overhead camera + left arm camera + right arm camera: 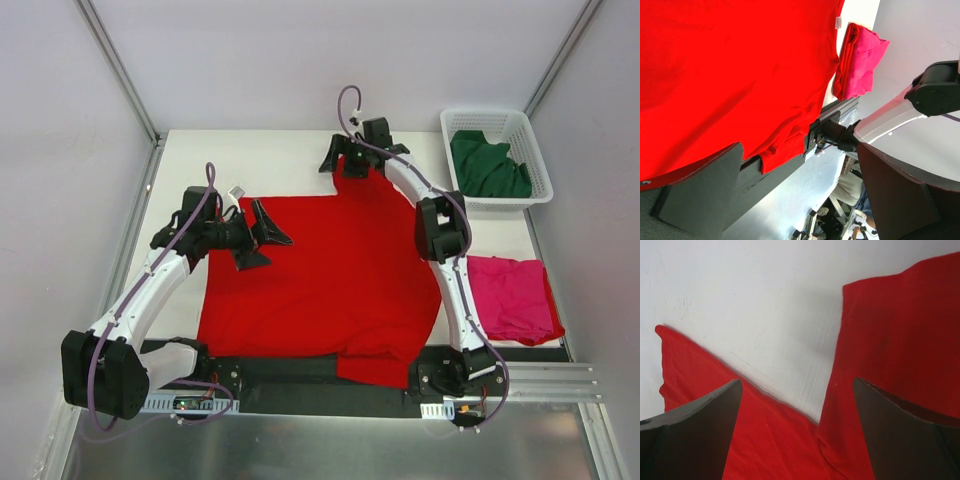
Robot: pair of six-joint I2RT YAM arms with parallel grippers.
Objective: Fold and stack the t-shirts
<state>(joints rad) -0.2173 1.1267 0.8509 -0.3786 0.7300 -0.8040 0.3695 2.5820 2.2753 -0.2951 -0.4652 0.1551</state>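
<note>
far-left table (240,160): bare white surface between the back wall and the red shirt (330,290); open passage.
left margin: narrow bare strip along the side wall, partly taken by the left arm (150,290).
centre: red shirt lies flat and spread; low cover only.
right side: right arm (440,232) runs along the red shirt's right edge, between it and the folded magenta shirt (510,298).
far-right corner: blocked by white basket (455,125) holding the green shirt (487,165).
basket to magenta shirt: bare strip, passable.
left gripper (266,248): jaws wide, at the red shirt's far-left corner.
right gripper (343,165): jaws wide at the far edge; bare table shows between sleeve and body.
near edge: black rail (280,375) and arm bases; red sleeve overhangs.
</note>
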